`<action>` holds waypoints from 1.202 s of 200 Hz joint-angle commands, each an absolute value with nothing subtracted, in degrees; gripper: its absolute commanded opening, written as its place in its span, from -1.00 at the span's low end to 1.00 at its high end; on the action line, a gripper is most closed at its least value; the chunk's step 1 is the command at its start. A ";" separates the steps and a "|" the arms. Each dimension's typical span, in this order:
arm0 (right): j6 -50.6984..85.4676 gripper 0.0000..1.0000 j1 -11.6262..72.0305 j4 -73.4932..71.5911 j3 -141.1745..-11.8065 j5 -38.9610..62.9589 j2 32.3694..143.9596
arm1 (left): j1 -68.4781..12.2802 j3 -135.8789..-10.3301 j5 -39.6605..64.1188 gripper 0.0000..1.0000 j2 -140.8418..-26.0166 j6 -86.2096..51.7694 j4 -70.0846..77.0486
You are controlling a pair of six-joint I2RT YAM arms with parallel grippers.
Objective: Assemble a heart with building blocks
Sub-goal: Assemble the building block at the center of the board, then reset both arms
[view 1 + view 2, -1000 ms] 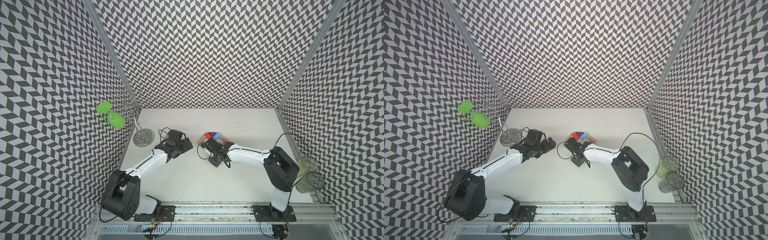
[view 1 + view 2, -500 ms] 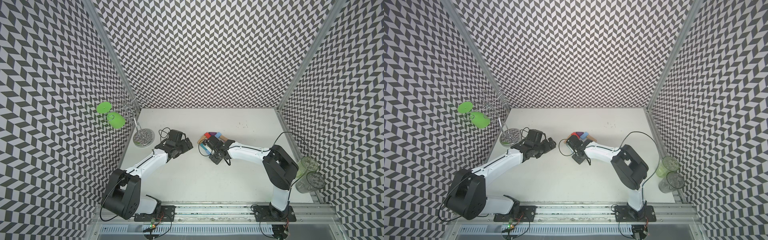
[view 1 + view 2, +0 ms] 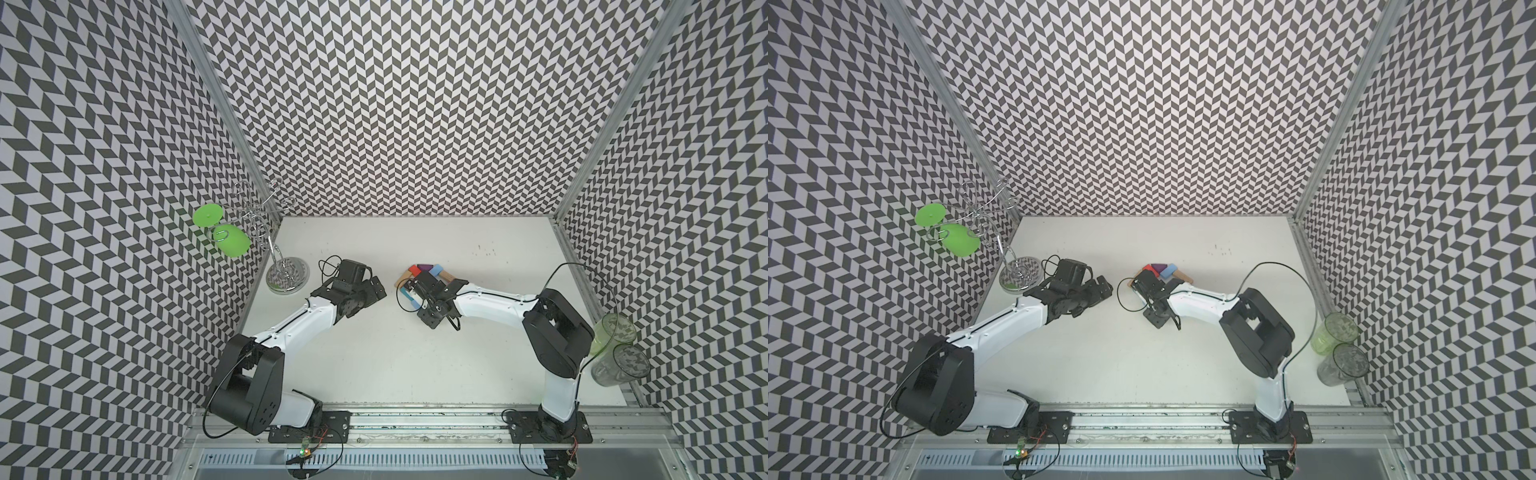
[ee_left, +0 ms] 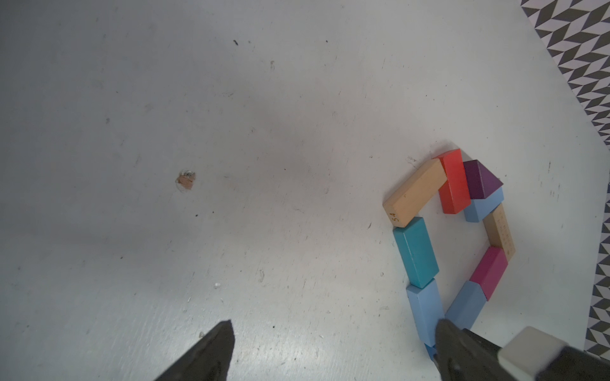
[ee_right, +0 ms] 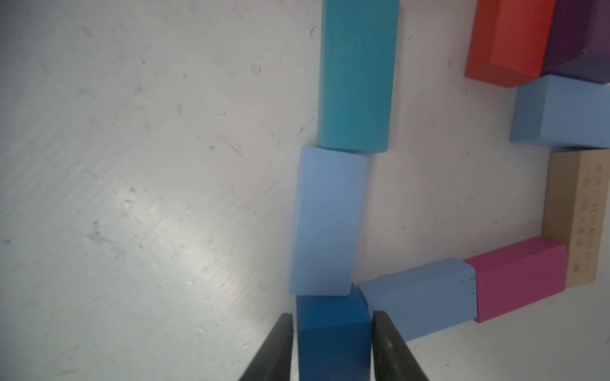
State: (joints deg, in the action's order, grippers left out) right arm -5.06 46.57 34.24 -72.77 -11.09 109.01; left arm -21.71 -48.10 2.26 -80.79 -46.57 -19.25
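Fingers (image 5: 274, 353) of the right gripper (image 5: 332, 315) are standing slightly parted around the dark blue cube (image 5: 330, 333), a thin gap showing on each side, while the left gripper (image 4: 334, 325) is waiting wide apart and empty at 9 o'clock of the heart (image 3: 413, 272). The heart is lying on the table (image 3: 415, 365), purple triangle (image 3: 424, 267) at 12 o'clock and the cube closing its tip at 6 o'clock, so the last placing seems to be finishing. The next move is calling for a straight retreat, without nudging the light blue blocks (image 5: 326, 221).

The left gripper (image 4: 334, 330) has its jaws wide apart; the right gripper (image 5: 332, 326) has them only narrowly parted.
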 commanded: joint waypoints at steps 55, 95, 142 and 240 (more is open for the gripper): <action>-4.84 -0.01 45.93 34.40 -75.47 -11.26 108.05 | -21.27 -49.15 2.98 0.94 -82.05 -46.49 -17.93; -4.33 0.47 45.90 35.54 -75.93 -12.79 103.84 | -21.23 -50.46 3.08 0.94 -82.18 -45.58 -17.84; 0.16 1.00 39.30 34.64 -81.29 -12.42 93.83 | -21.18 -55.69 1.68 0.94 -82.04 -43.06 -15.90; 15.10 0.99 21.86 -21.01 -22.42 -36.73 54.46 | -8.36 -27.49 -29.99 0.99 -60.30 -16.89 23.45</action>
State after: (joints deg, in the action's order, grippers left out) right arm 13.17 23.18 -7.01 -31.90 -25.34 52.62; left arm -13.15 -37.56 -20.82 -60.84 -29.63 6.55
